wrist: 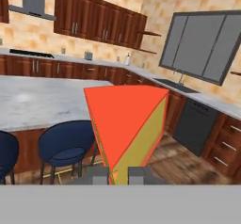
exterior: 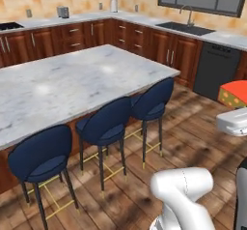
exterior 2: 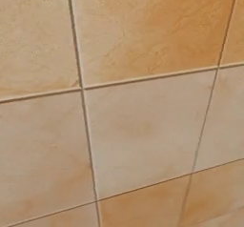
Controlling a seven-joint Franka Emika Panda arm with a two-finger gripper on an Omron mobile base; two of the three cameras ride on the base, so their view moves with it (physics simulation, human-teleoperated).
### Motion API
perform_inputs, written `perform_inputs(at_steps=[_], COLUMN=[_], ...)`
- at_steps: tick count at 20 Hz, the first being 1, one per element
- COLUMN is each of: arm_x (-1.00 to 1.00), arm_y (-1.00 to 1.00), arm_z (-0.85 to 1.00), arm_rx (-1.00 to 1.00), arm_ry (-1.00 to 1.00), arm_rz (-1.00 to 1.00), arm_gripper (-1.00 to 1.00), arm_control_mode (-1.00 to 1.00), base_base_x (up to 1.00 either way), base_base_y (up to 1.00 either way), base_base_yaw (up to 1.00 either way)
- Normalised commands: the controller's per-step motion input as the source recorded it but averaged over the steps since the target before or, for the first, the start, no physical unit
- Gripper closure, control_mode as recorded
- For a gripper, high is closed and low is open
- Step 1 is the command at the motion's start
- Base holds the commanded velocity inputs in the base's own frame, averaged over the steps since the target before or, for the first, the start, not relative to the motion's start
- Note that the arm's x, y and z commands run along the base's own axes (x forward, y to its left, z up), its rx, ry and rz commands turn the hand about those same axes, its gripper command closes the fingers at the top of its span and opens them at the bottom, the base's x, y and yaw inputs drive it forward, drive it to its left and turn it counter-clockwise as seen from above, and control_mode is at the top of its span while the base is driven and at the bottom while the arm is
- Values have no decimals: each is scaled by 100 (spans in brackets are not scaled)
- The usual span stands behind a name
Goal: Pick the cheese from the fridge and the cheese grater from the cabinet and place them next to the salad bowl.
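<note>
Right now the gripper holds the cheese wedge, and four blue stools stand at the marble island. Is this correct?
Not quite: three blue stools stand at the marble island, not four, as the left base view shows. The rest holds: the gripper is shut on the cheese wedge, seen in the hand view.

A home kitchen: a marble-topped island table (exterior: 72,84) with three navy bar stools (exterior: 103,125), dark reddish-brown cabinets (exterior: 72,35), a sink with faucet (exterior: 185,27), a black dishwasher (exterior: 215,69), a range hood (wrist: 33,2), and orange tiled walls (exterior 2: 143,126).
</note>
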Motion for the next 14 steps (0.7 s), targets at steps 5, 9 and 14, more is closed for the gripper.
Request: perform_inputs(at_steps=[5,9,14], arm_x=[0,0,0], arm_y=[0,0,0], arm_z=[0,0,0], arm_rx=[0,0,0], arm_ry=[0,0,0], arm_rz=[0,0,0], arm_gripper=[100,100,100], arm_control_mode=[100,100,100], base_base_x=[0,0,0], base_base_y=[-100,-100,-100], base_base_yaw=[25,33,44])
